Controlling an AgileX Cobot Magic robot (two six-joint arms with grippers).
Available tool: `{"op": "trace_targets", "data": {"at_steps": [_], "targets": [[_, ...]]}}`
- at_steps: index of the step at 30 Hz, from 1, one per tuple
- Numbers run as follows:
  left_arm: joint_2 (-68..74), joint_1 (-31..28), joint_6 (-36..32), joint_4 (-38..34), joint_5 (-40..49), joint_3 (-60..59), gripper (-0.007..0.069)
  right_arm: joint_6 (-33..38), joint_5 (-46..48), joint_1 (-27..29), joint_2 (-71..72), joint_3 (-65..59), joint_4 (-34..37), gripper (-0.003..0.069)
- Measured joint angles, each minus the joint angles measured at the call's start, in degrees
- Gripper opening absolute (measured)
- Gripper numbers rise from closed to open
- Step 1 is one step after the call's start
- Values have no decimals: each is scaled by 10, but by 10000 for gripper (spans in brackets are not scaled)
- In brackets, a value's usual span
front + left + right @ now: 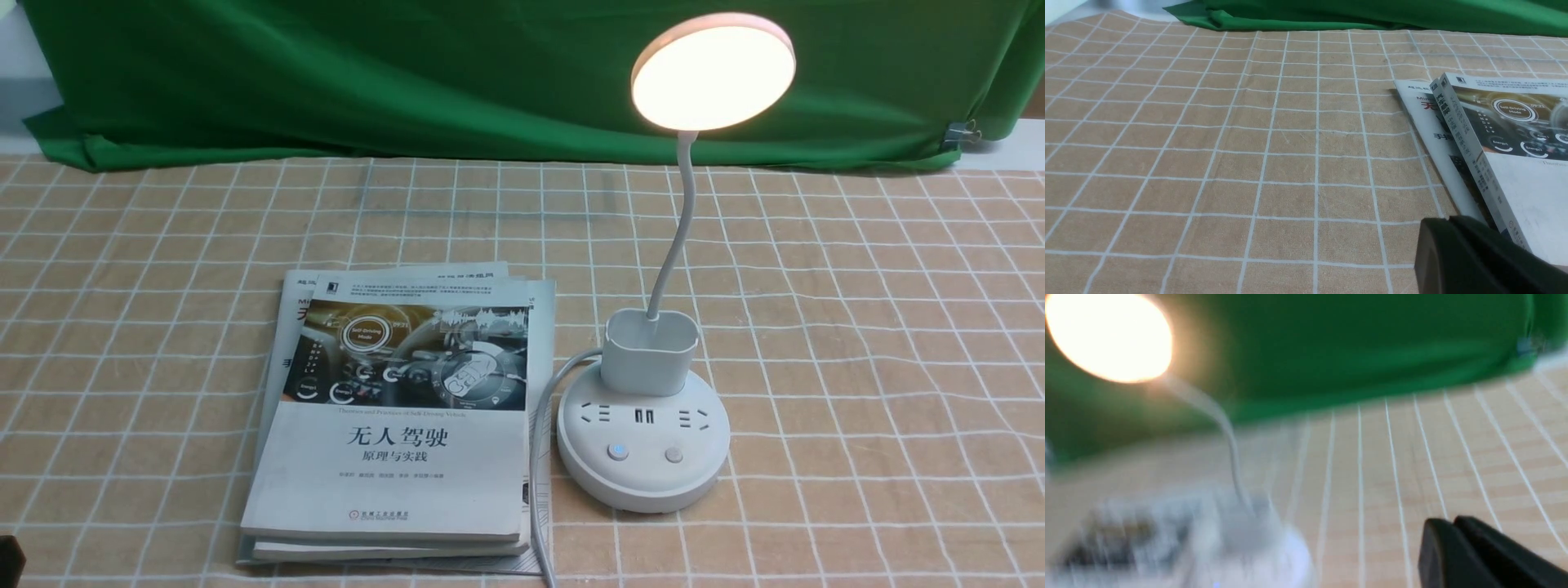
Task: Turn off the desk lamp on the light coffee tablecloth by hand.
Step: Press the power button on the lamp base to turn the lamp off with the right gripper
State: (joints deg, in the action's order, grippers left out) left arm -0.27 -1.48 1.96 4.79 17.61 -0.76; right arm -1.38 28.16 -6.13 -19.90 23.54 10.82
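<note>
Broadly, a large tan-beige tablecloth with a white grid of thin lines covers the whole table. A plain green cloth hangs along its far edge. A stack of white-covered paperback books lies left of centre on the tablecloth, and the top cover shows a car-dashboard picture above black Chinese characters.

Just to the right of the books stands the white desk lamp, upright on the tablecloth. Its round base carries sockets, and an oval cup sits at the back of the base. A thin bent neck rises to a flat disc head, which glows warm and bright in front of the green cloth. A white cable runs from the base between lamp and books toward the near edge.

The right gripper, black and bulky, has its jaws nearly shut. In the blurred right wrist view its tips hang over bare squares, apart from the lamp's base and touching nothing. The left gripper shows its dark fingers closed against each other and empty, just beside the corner of the books, with the lamp out of its view.

Two round buttons sit on the front of the base. The left button shows a small blue light, and the right button is plain.
</note>
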Motion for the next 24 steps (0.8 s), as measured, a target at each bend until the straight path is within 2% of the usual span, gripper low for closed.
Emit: {"op": "trace_targets", "data": {"at_steps": [5,10,15,18,19,21,24], "targets": [[0,0,0,0,0,0,4,77,197,0,-193,143,0,31],[0,0,0,0,0,0,4,113,256,-5,-353,206,34,30],[0,0,0,0,0,0,4,123,216,-112,-492,255,51,30],[0,0,0,0,0,0,4,92,212,-198,-580,305,11,30],[0,0,0,0,0,0,4,90,212,-203,-586,309,8,30],[0,0,0,0,0,0,4,71,217,-259,-660,354,-31,30],[0,0,0,0,0,0,4,66,242,-286,-735,409,-43,30]]}}
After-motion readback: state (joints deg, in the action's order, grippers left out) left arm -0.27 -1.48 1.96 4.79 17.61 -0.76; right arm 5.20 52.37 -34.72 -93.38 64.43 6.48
